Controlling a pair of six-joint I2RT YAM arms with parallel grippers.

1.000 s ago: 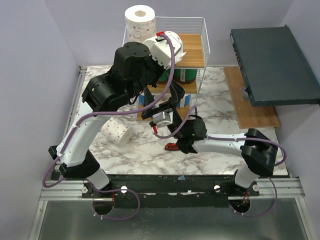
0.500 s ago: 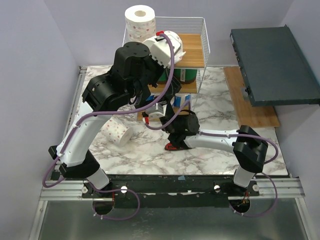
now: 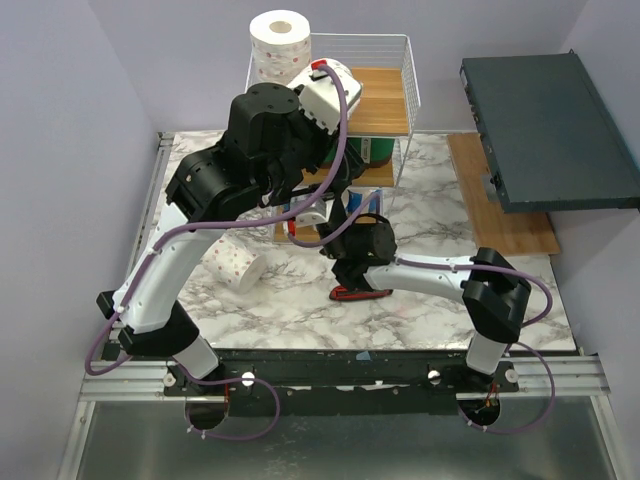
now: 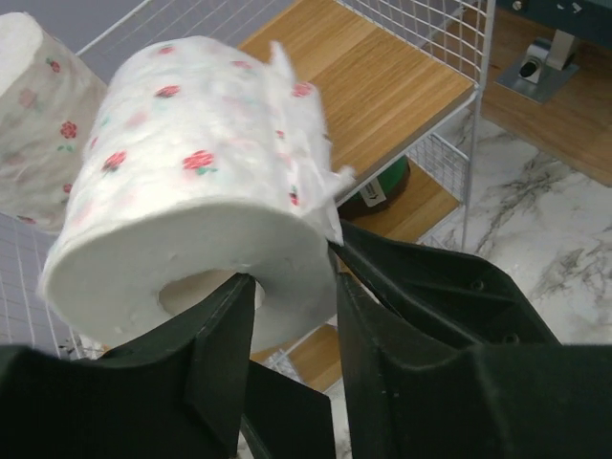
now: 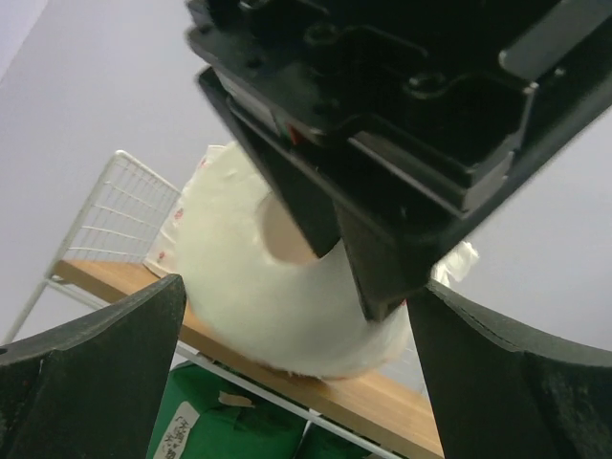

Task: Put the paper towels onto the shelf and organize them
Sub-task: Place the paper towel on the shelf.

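Roll in hand: white dotted roll [image 4: 191, 182], on its side with the hollow core facing the left wrist camera. It is over the left part of the top tier of the shelf [image 4: 382, 86]. I cannot tell whether it rests on the board.
Left fingers [image 4: 225, 344]: one tip is at the mouth of the core and the other is outside, with the roll's wall between them. I cannot tell whether they are pinching or have just slackened.
Right fingers [image 5: 96, 373]: spread wide with the roll between them, level with the left fingers and aimed up at the roll (not gripping it).
Handling, judged: light and soft, and it dents under a hard squeeze. On its side it will roll freely. A loose sheet flap on one side could snag on the wire.
Where to hold, judged: pinch the wall through the core, or grip gently across the girth.
Shelved: upright dotted roll [image 3: 278, 40] at the back-left corner of the top tier, just beside the held one. Green-wrapped rolls [image 3: 375, 150] are on the middle tier. Blue-wrapped rolls [image 3: 368, 197] sit lower down, mostly hidden by the arms.
Not yet shelved: loose dotted roll [image 3: 232, 266] on the desk [image 3: 290, 300], near the left arm.
In the way: the shelf's wire sides, and the right arm crowding the shelf front.
Bystanders: utility knife [image 3: 358, 293] on the desk beneath the right arm. The dark slab [image 3: 545, 130] is well apart to the right.
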